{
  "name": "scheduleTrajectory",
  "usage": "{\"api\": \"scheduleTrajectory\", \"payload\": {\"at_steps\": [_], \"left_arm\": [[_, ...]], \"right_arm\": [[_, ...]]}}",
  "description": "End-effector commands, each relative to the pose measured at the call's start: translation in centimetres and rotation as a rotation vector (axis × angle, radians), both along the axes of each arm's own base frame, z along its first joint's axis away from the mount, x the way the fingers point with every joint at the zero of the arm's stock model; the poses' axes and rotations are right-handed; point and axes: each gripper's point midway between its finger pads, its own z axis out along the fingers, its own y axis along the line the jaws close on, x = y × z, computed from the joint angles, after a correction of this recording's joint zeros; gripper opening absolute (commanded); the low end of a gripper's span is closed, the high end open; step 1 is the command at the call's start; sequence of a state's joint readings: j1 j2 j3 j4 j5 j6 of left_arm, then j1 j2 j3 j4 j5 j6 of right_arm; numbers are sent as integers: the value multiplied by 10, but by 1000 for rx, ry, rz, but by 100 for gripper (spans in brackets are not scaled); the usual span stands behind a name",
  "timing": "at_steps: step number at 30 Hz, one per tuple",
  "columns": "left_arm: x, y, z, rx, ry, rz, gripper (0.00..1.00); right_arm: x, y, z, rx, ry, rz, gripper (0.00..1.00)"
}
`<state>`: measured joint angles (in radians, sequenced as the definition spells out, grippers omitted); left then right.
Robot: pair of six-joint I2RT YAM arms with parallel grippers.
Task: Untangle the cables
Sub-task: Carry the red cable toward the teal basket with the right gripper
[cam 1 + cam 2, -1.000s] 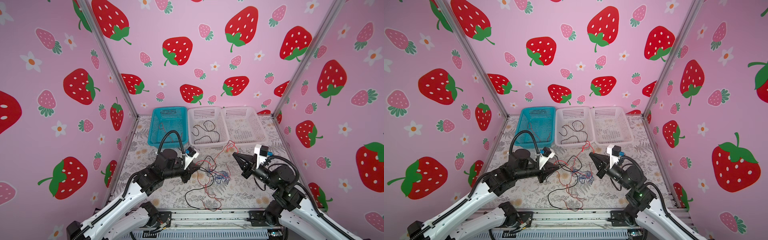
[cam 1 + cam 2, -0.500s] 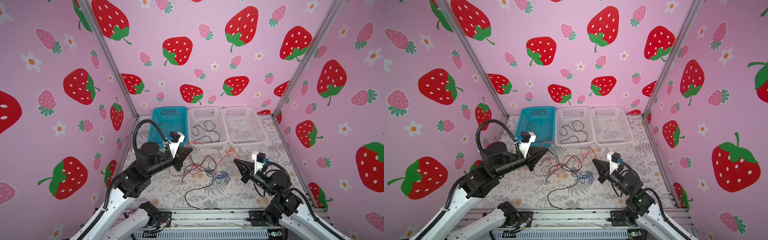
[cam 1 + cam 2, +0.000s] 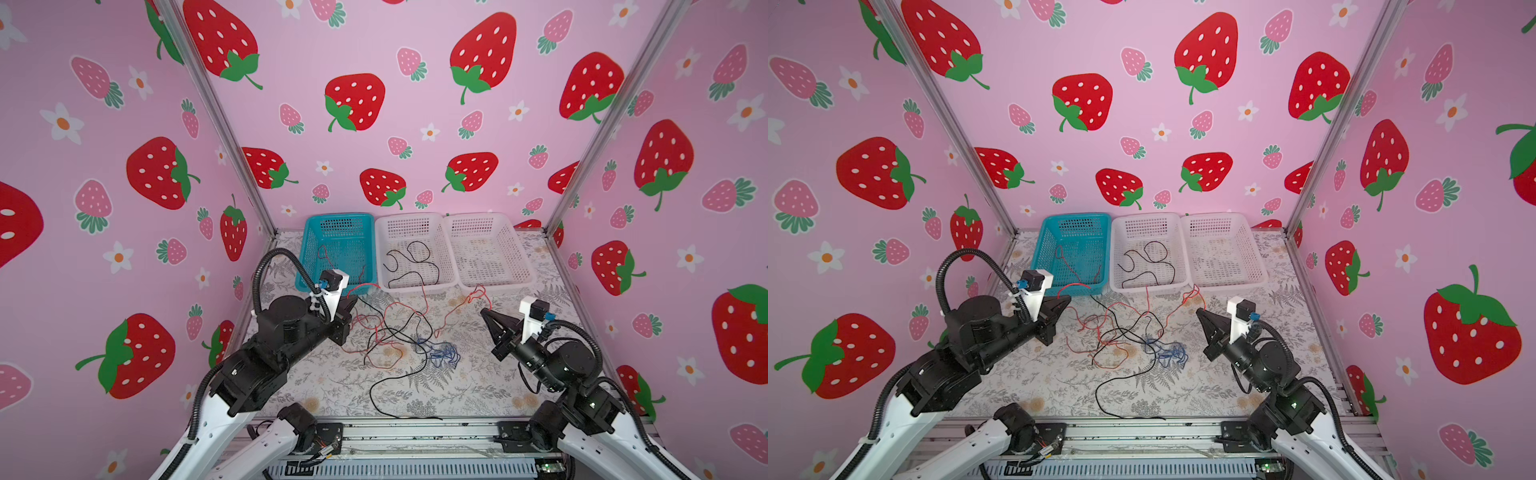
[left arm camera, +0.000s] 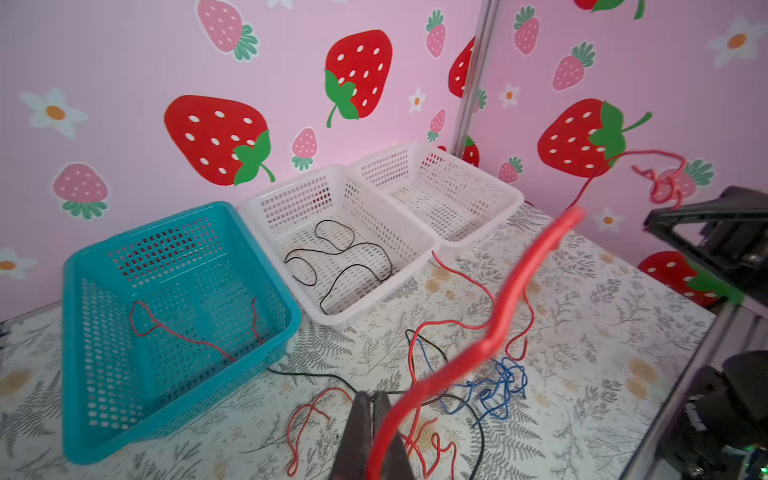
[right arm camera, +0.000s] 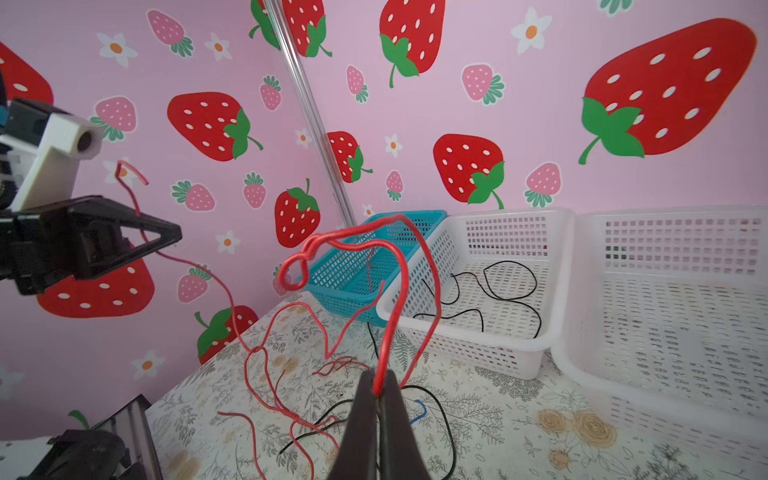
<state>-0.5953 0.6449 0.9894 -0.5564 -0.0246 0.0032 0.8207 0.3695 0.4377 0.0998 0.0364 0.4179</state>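
Now left hand (image 3: pixel 352 306) has drawn red cable (image 4: pixel 512 289) toward blue basket (image 3: pixel 338 216).

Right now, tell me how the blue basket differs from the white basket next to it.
Colour: the blue basket is turquoise plastic, while the white basket beside it is plain white.
Contents: the blue basket holds a red cable, and the white basket holds a black cable lying in loops.
Place: the blue basket ends the row on the left, and the white basket sits in the middle.
Both are perforated, open-topped and upright, side by side.
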Motion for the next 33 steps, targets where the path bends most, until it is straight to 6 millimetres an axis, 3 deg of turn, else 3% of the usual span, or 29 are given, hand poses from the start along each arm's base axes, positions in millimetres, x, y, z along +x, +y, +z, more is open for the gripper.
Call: {"api": "scheduleTrajectory", "payload": {"at_steps": [1, 5, 8, 19, 24, 27, 33], "left_arm": [[-5, 23, -18, 37, -1, 88, 0], [-14, 33, -44, 41, 21, 111, 0], [-17, 39, -55, 8, 3, 139, 0], [-23, 57, -63, -45, -71, 206, 0], [-18, 57, -68, -40, -76, 220, 0], [-15, 57, -73, -28, -71, 230, 0], [-9, 56, -81, -21, -84, 241, 0]], "right_arm": [[8, -11, 9, 4, 7, -77, 0], [14, 5, 27, 0, -6, -40, 0], [27, 34, 39, -43, 9, 18, 0], [102, 180, 84, -147, 54, 278, 0], [137, 234, 85, -153, 64, 346, 0], [153, 264, 75, -168, 83, 391, 0], [190, 312, 38, -207, 145, 423, 0]]}}
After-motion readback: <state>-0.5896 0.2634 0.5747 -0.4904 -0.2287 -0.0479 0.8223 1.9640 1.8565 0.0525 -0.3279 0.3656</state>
